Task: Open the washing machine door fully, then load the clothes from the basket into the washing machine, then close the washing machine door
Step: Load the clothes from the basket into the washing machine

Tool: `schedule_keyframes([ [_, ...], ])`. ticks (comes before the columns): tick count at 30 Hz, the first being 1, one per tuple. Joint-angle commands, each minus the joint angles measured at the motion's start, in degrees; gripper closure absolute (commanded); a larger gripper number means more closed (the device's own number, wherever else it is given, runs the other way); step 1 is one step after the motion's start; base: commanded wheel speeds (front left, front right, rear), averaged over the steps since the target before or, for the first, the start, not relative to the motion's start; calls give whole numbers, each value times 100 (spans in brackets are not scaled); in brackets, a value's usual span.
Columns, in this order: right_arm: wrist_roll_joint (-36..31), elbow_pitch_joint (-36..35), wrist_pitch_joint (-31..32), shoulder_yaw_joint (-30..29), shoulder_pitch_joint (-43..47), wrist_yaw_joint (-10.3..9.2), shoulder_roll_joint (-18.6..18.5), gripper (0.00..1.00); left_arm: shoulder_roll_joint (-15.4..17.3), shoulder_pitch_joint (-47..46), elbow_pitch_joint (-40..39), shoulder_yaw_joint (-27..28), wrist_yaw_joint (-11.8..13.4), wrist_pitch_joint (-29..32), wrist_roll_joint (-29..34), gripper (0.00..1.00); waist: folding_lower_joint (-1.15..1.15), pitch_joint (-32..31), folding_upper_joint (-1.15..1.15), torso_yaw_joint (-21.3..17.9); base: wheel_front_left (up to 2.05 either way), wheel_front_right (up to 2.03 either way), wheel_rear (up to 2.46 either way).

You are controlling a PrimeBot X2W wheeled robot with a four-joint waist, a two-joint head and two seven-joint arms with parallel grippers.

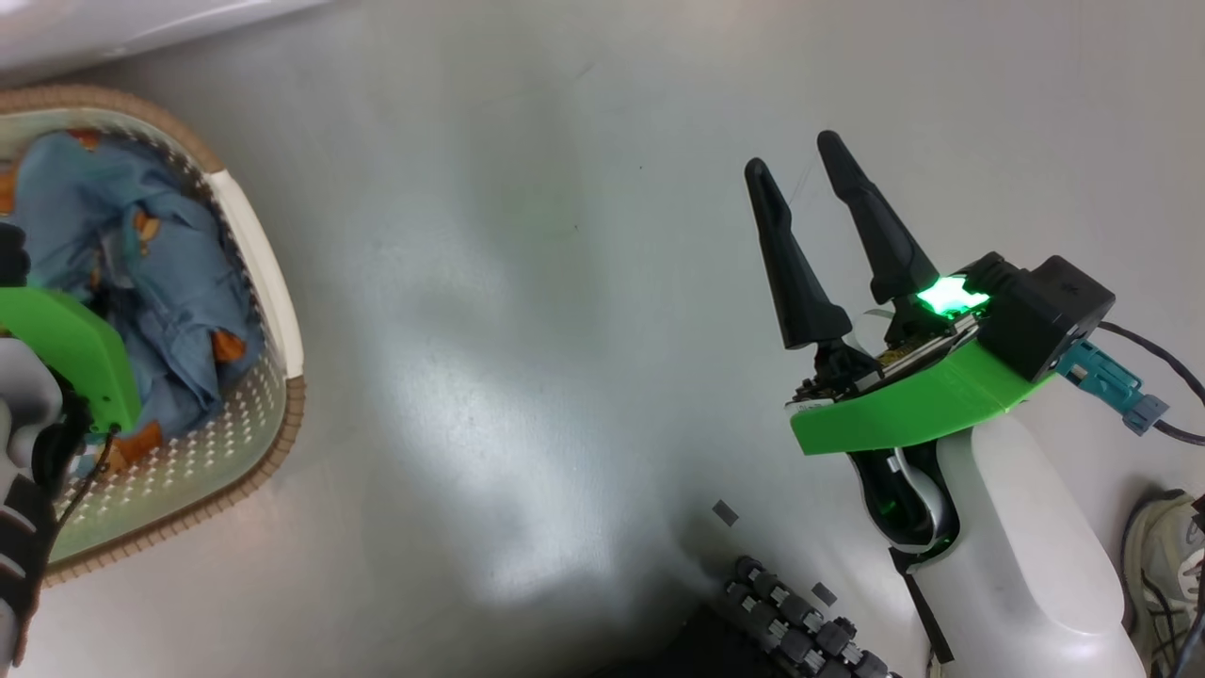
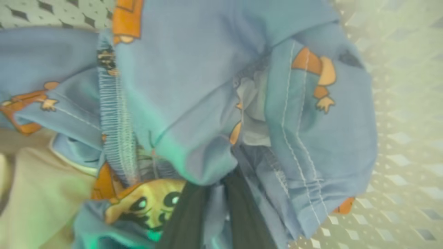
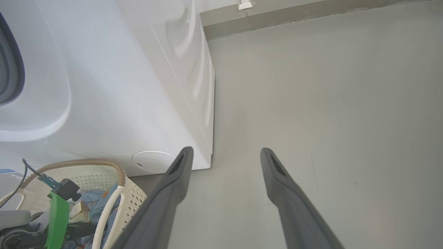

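Pressed right up against the left wrist camera, the clothes [image 2: 193, 103] are a crumpled heap of light blue cloth with orange figures, stitched hems and a ribbed band. The left gripper [image 2: 215, 197] is buried in them. Its two dark fingers [image 2: 246, 214] stand close together, with a fold of the blue cloth pinched between them. The grey floor [image 1: 527, 330] is the largest thing in the head view, glossy and streaked with reflected light. The washing machine [image 3: 121, 86] comes next, a white box standing on that floor, with its lower front corner just beside the basket in the right wrist view. The basket [image 1: 268, 273] sits at the far left of the head view, cream with perforated walls and a brown woven rim. It holds the whole pile of clothes, and the left arm's green mount leans over it. The right gripper [image 1: 794, 155] is well apart from the basket, on the right of the head view. Its fingers are spread wide over bare floor with nothing between them. A pale shoe [image 1: 1158, 556] shows at the lower right edge. A small round white cap [image 3: 152, 160] sits low on the machine's front, just above the basket's rim.
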Motion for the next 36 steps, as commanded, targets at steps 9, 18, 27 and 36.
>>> schedule_keyframes([
  [9, 10, -98, -27, 1, 129, 9, 16, 0, 98, 160, -232, -165, -9, -275, -419, 100, -1, -257, 0, 180, 0, 0, 0],
  [18, 9, 15, -27, -37, 149, 9, 16, 0, 147, 709, -726, -487, -9, -691, -917, 100, -1, -971, 0, 405, 0, 0, 0],
  [27, -192, 199, -27, -203, 327, 9, 16, 0, 48, 1236, -1163, -834, -9, -1156, -1375, 100, -1, -1917, 0, 751, 0, 0, 0],
  [36, -341, 369, -27, -388, 642, 9, -118, 0, 16, 1741, -1540, -1018, -9, -1672, -1701, 100, -1, -2853, 0, 1130, 0, 0, 0],
])
